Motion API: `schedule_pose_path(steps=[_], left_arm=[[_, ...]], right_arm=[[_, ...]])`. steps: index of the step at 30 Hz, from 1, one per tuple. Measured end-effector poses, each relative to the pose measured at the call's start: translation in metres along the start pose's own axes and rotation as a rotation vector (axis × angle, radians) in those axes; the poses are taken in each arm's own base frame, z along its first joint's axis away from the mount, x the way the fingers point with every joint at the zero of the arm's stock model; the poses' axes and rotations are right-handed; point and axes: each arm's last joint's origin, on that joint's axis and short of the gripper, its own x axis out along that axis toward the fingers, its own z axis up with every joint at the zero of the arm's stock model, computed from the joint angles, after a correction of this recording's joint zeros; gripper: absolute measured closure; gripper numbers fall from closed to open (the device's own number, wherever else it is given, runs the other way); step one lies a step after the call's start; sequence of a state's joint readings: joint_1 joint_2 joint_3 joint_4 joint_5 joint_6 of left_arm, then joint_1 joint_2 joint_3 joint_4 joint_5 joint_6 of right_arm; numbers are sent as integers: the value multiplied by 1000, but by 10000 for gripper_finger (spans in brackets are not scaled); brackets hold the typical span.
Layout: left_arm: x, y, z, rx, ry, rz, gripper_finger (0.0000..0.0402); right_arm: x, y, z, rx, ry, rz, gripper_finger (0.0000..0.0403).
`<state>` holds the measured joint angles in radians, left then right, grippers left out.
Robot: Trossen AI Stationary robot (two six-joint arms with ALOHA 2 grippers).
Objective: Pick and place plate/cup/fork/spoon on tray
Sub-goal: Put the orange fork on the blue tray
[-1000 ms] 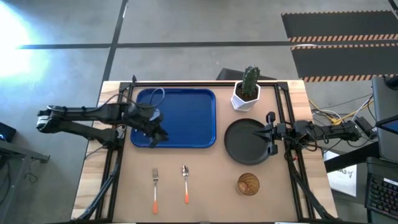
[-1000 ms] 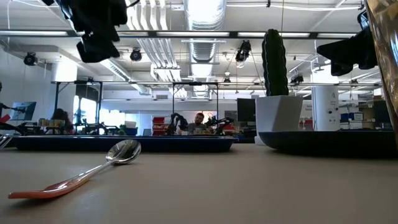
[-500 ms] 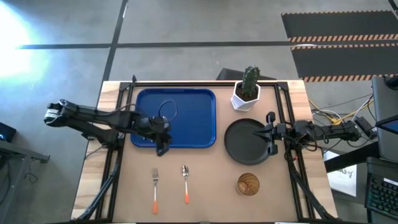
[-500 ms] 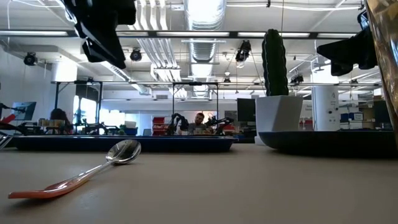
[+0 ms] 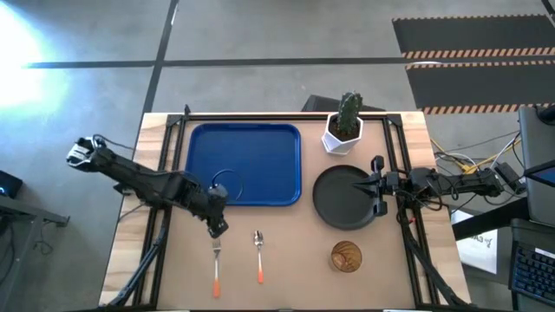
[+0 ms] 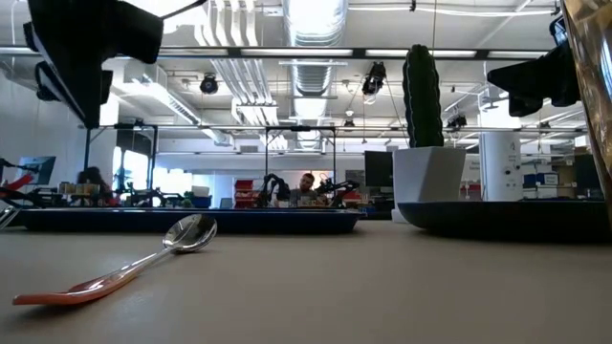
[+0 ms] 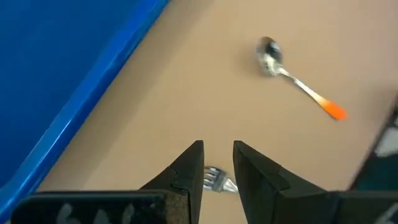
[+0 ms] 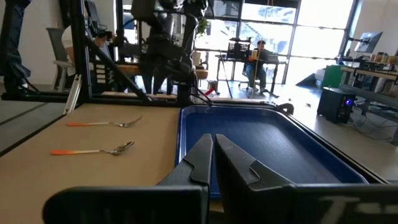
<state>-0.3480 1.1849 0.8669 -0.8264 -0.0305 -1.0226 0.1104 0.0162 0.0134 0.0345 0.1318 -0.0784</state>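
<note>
The fork (image 5: 216, 264) and the spoon (image 5: 258, 256), both with orange handles, lie flat on the table near its front edge, tines and bowl toward the far side. My left gripper (image 5: 217, 229) hangs above the fork's tines (image 7: 214, 179), touching nothing, its fingers (image 7: 193, 167) a narrow gap apart. The blue tray (image 5: 260, 139) lies at the far left and holds nothing. The black plate (image 5: 342, 199) lies right of it, and the amber cup (image 5: 346, 256) stands nearer the front. My right gripper (image 5: 380, 192) is shut above the plate's right rim and clear of it in the low view (image 6: 535, 81).
A white pot with a green cactus (image 5: 345, 126) stands at the far edge behind the plate. Black frame rails run along the table's left (image 5: 156, 234) and right (image 5: 408, 234) sides. Bare tabletop lies between spoon and cup.
My left gripper has swung from above the tray's left part toward the table's near edge. It has crossed the tray's front rim and now hangs over the fork's tines. Nothing else has moved.
</note>
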Motion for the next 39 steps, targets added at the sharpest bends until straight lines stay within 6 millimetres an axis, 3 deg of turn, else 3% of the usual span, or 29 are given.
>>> schedule_pose_path(steps=[5,10,23,32,39], left_arm=[[15,6,-5,-38,18,61,333],[31,14,-10,-98,210,33,333],[39,-12,-18,-179,417,-87,333],[35,-20,-13,-229,252,-150,334],[18,-45,-21,-126,1,-151,357]], right_arm=[[0,0,0,0,0,0,394],[0,0,0,0,0,0,394],[0,0,0,0,0,0,394],[0,0,0,0,1,0,394],[0,0,-1,-1,6,1,394]])
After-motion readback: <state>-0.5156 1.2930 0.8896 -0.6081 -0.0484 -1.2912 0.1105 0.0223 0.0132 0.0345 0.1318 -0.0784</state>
